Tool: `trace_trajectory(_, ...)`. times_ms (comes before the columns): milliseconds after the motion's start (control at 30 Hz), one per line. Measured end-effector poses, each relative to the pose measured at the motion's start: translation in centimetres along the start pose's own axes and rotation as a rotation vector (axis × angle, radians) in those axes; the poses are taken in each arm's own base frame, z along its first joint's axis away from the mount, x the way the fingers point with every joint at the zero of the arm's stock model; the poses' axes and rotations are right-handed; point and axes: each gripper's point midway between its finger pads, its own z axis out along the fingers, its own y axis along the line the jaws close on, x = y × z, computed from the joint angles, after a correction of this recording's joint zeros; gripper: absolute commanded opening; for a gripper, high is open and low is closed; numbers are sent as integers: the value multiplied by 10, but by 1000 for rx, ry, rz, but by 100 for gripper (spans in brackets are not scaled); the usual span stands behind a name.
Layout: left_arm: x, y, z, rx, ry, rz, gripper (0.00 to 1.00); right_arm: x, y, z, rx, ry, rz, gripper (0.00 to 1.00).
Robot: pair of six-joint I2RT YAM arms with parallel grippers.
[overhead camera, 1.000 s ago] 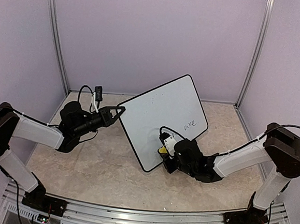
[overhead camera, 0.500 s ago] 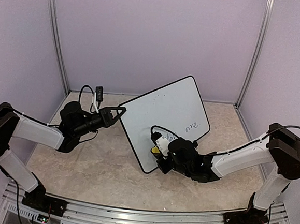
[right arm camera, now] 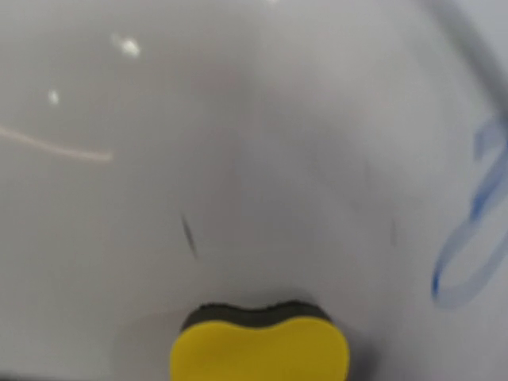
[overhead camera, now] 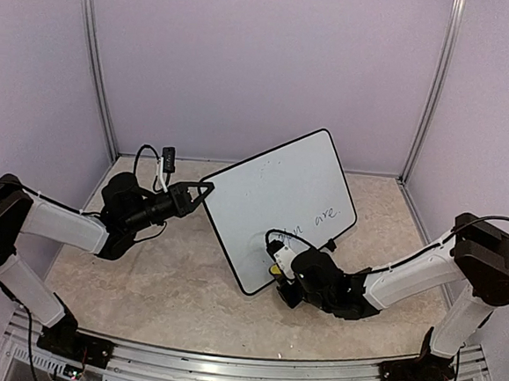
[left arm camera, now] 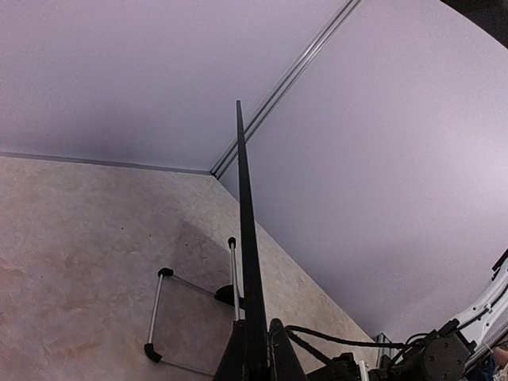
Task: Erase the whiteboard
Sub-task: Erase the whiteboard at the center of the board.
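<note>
The whiteboard [overhead camera: 276,197] stood propped on the table [overhead camera: 142,279], facing 5 o'clock, its long axis running from 8 to 2 o'clock. The left gripper [overhead camera: 203,189] clamped its 9 o'clock edge. The right gripper [overhead camera: 280,265] pinched a yellow sponge [right arm camera: 259,349] against its lower face.

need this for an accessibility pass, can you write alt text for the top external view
A whiteboard with handwritten marks stands tilted on a beige table between two robot arms. The left gripper clamps the board's left edge, and the right gripper presses a yellow sponge against its lower part.
</note>
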Motion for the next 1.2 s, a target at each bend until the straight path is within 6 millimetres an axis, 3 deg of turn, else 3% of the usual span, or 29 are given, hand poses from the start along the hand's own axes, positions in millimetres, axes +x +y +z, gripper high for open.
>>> trace_trajectory(133,0,0,0,2,1,-1,0,26,-5,-5,13,67,-19,0)
trace_trajectory(233,1,-2,0,8,6,-1,0,23,-8,-8,15,59,-14,0)
trace_trajectory(433,5,-6,1,22,21,-3,0,-24,-22,-19,19,-49,36,0)
trace_trajectory(633,7,-7,1,28,30,-8,0,-69,-67,-19,100,-140,124,0)
trace_trajectory(767,7,-7,1,28,30,-9,0,-61,-84,-7,131,-112,133,0)
trace_trajectory(900,7,-1,1,2,24,-29,0,-51,-77,4,105,-92,125,0)
trace_trajectory(1067,7,0,1,-4,23,-34,0,-45,-68,2,63,-104,135,0)
trace_trajectory(1200,7,0,1,-3,23,-34,0,-28,-53,-3,22,-75,117,0)
